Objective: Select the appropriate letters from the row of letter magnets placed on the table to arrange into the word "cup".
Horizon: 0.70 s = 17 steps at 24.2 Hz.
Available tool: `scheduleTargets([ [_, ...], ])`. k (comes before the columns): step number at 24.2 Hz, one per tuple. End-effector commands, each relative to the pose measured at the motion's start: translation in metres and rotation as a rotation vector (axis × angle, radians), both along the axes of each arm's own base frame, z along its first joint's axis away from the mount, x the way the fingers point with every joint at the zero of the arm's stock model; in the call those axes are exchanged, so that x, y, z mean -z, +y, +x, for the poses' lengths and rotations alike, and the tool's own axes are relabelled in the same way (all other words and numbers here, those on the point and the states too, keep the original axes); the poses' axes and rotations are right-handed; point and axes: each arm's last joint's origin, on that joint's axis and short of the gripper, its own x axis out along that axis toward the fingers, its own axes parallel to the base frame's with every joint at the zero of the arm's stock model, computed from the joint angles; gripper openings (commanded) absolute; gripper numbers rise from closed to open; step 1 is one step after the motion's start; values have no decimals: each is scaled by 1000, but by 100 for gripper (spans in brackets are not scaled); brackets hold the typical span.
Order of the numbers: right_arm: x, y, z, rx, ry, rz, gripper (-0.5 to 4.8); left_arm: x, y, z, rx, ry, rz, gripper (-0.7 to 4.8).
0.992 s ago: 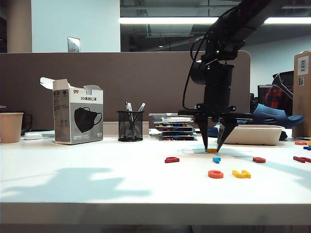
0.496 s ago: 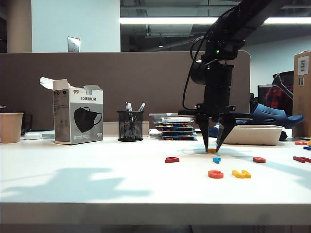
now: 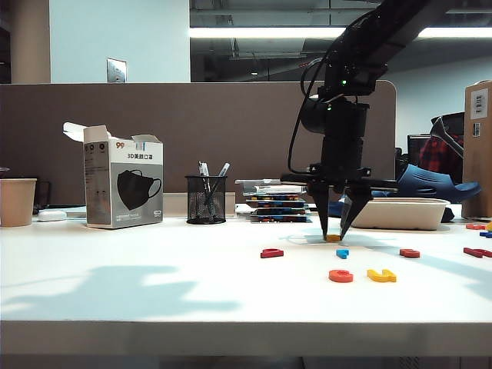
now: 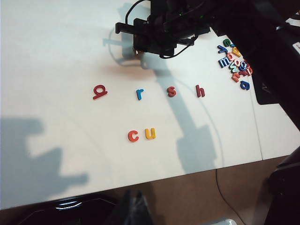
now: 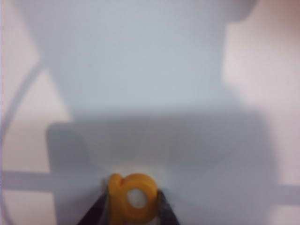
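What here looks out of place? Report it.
Little stands out. The right gripper is shut on a yellow letter behind the row on the table. The orange c and yellow u sit neatly together. The left gripper is unseen.

Table (image 3: 154, 300) smooth matt white; yellow letter (image 5: 133, 197) seemingly glossy plastic

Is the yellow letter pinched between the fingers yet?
Yes: the right gripper's fingers press both sides of the yellow letter.

Black right arm reaching steeply down, right gripper (image 3: 333, 235) pointing straight downward, its two tapered black fingers (image 5: 96, 213) pinched on a small yellow plastic letter (image 5: 132, 196) (fingertips at tabletop), left gripper unseen.
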Motion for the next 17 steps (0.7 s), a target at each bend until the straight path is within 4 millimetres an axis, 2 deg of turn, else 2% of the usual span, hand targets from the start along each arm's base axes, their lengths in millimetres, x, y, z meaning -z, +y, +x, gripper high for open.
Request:
scheduleTargets([
  [1,-3,-1,-3,-23,25,-5,103,-2,1,-1,-4,-6,-6,-5],
  [6,-11,-4,-6,-50,26,-16,103,-2,1,-1,-4,-6,-6,-5],
  [13,-65,-13,-19,-69,-75,-4,103,-2,1,-1,-4,-6,-6,-5],
  [15,-86,-20,-29,-80,-92,-14,103,-2,1,-1,-4,-6,-6,-5],
  [17,-99,-24,-36,-79,-103,-23,103,-2,1,-1,-4,-6,-6,-5],
])
